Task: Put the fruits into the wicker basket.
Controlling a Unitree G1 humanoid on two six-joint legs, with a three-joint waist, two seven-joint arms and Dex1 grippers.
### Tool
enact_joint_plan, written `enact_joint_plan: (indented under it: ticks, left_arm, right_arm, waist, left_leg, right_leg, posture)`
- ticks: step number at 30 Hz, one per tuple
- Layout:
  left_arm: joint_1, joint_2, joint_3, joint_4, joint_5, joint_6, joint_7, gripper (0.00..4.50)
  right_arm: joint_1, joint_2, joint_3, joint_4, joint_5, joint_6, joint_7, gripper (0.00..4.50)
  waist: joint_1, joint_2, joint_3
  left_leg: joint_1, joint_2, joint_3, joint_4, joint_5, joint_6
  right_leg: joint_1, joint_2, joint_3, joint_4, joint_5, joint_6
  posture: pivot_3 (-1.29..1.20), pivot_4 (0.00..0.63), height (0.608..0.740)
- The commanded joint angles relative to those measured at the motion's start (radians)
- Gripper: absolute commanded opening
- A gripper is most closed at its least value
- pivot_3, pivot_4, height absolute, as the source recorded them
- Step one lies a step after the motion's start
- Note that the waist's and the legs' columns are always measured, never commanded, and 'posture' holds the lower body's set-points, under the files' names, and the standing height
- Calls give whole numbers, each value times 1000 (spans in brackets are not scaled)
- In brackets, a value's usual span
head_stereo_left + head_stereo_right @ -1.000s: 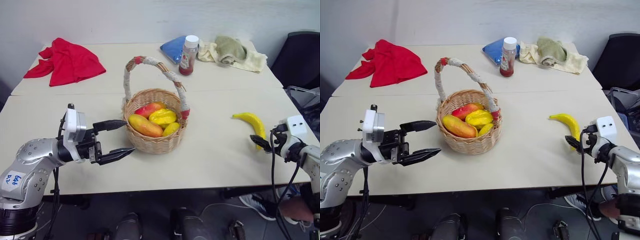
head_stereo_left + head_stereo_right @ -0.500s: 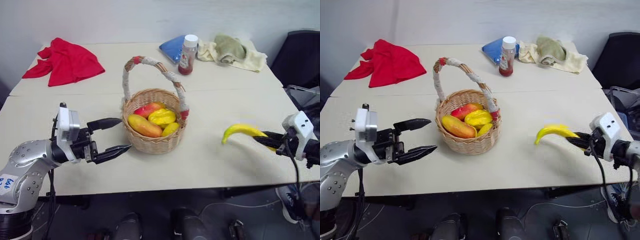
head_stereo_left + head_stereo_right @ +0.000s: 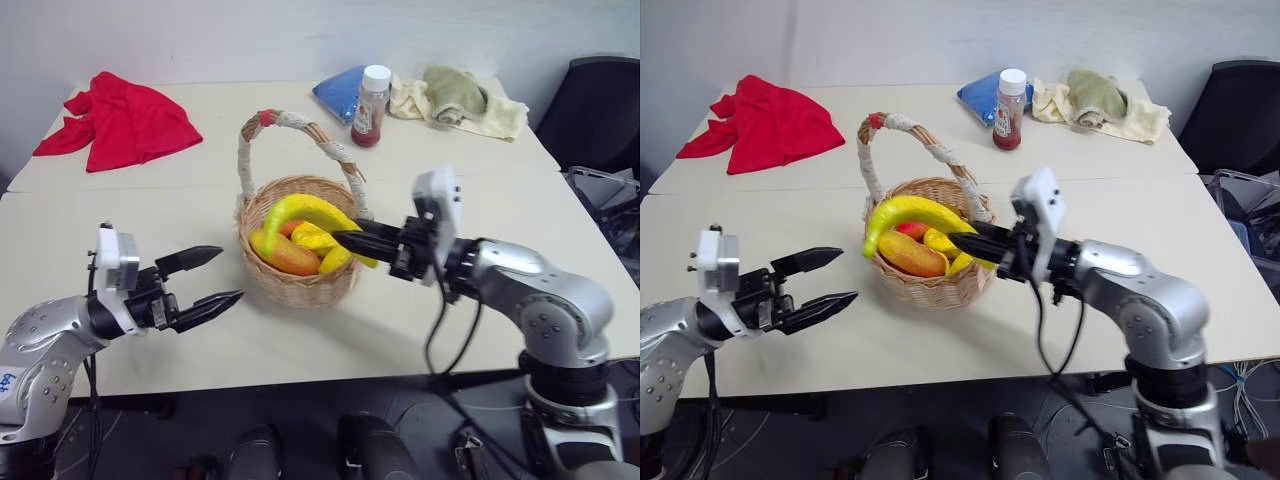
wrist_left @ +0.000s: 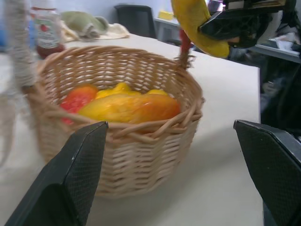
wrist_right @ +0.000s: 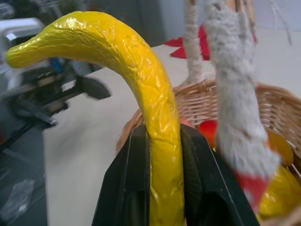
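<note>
right pincer [image 3: 345, 240] gripping banana [image 3: 300, 212], above wicker basket [image 3: 296, 283]

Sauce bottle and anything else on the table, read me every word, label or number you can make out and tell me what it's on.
Sauce bottle: it carries a label, but the print is too small to read.
Left gripper: a white sticker on that arm bears blue handwriting cut off by the picture's edge; not readable.
Nothing else shows text.
</note>
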State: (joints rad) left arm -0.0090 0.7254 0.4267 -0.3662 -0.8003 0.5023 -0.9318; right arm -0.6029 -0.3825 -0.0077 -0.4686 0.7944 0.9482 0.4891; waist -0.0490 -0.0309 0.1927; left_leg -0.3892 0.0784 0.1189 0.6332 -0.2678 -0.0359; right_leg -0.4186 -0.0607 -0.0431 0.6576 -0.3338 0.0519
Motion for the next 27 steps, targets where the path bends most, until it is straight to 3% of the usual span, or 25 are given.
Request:
enact_joint_plan:
  ticks: [1,6,9,12,15,18,20,22,27]
  left_arm:
    - [51,-12,56,-29,-12,-24,11,4500]
    - [100,-25,77,-52,-12,-37,21,4500]
    - [116,-31,80,-67,-16,-43,29,4500]
    - [126,-33,85,-74,-20,-45,30,4500]
    - [137,-26,92,-78,-27,-38,18,4500]
    - [136,-14,92,-80,-33,-31,7,4500]
    - [124,-4,85,-79,-38,-27,3,4500]
    - [110,4,76,-76,-42,-25,-1,4500]
    - [82,12,60,-64,-46,-19,-8,4500]
  right_arm:
    - [-66,98,40,7,-82,31,-197,629]
    - [-92,109,117,21,-158,63,-237,629]
    - [-97,124,116,20,-144,69,-215,1424]
    - [-84,104,101,-33,-73,17,-81,2441]
    - [-25,30,47,-113,20,-69,124,3507]
    - [33,-71,-42,-135,141,-10,185,4457]
    - [106,-205,-107,-154,226,39,281,4457]
    - [166,-333,-160,-119,212,32,363,4457]
    - [128,-479,-110,127,-87,-253,478,4457]
  waist:
    - [-3,0,0]
    - [-3,-2,-1]
    - [-5,-2,-1]
    - [-8,-2,-1]
    - [-6,-2,-1]
    - [-3,-2,-1]
    - [0,-2,-1]
    - [4,-2,-1]
    - [-1,-2,-1]
  left_leg:
    - [0,0,1,1,0,1]
    - [-2,-1,1,2,-2,3]
    - [-1,-1,0,2,-4,7]
    - [-1,0,0,1,-4,7]
    - [0,0,-1,-1,-4,7]
    - [-1,0,-1,-1,-4,7]
    - [1,0,-2,0,-4,8]
    - [2,-1,-2,0,-5,9]
    - [4,-1,-1,1,-5,10]
  right_leg:
    - [0,-1,0,0,0,0]
    - [0,-3,-2,-1,0,0]
    - [0,-2,-2,1,0,0]
    - [0,-2,-3,2,0,-1]
    - [0,-1,-3,1,0,-1]
    - [1,-1,-4,-1,0,-1]
    - [3,-2,-4,-3,1,0]
    - [5,-3,-5,-4,1,0]
    - [6,-1,-4,-4,2,-2]
  posture:
    - [0,150,740]
    - [0,150,740]
    - [0,150,740]
    - [0,150,740]
    - [0,150,740]
    - [0,150,740]
    - [0,150,740]
    - [0,150,740]
    - [0,150,740]
